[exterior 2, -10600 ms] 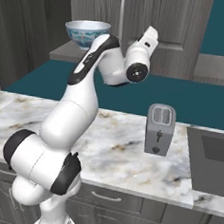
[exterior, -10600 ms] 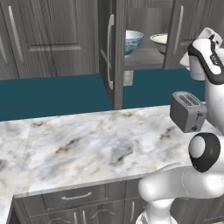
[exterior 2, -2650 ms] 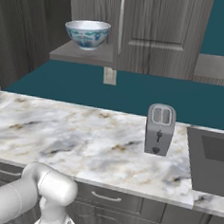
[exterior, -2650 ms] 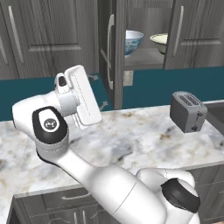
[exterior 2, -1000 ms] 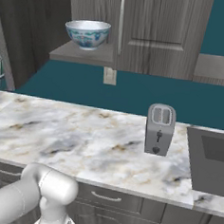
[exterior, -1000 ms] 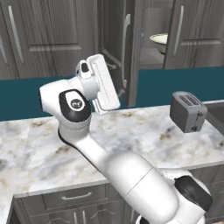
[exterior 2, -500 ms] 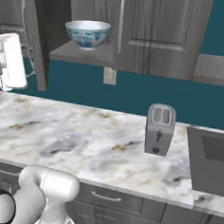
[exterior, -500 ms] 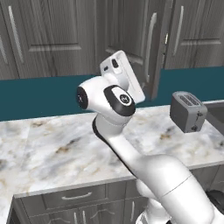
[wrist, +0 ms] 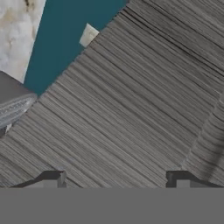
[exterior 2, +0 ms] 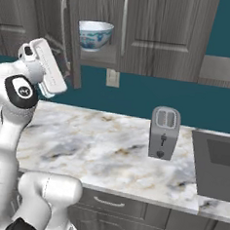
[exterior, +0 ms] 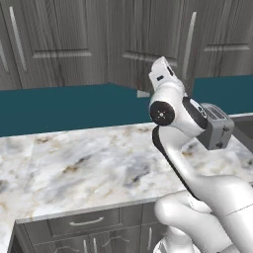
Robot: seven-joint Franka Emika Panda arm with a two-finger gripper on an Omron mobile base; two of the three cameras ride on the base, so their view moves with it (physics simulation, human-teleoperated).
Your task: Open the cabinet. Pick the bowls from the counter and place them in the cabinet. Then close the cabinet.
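The cabinet's [exterior 2: 157, 32] left door [exterior 2: 73, 45] stands a little ajar in the right base view. Through the gap a blue-patterned bowl [exterior 2: 95, 35] sits on the shelf. My hand [exterior 2: 44, 70] is up against the outer face of that door. In the left base view the hand [exterior: 163, 74] is raised before the dark doors [exterior: 148, 34], which look almost closed. The hand view has the door's wood grain [wrist: 131, 96] very close, and my gripper [wrist: 118, 179] is open with nothing between its tips. The marble counter [exterior: 89, 158] lies below.
A silver toaster [exterior 2: 164, 126] stands on the counter [exterior 2: 100, 140] towards the right, with a dark cooktop [exterior 2: 216, 161] beyond it. A wall outlet [exterior 2: 112, 77] sits on the teal backsplash under the cabinet. Drawer fronts [exterior: 84, 225] run below the counter edge.
The arm has swept right, pushing the left cabinet door from wide open to almost closed. In the left base view the door now covers the shelf and the bowls.
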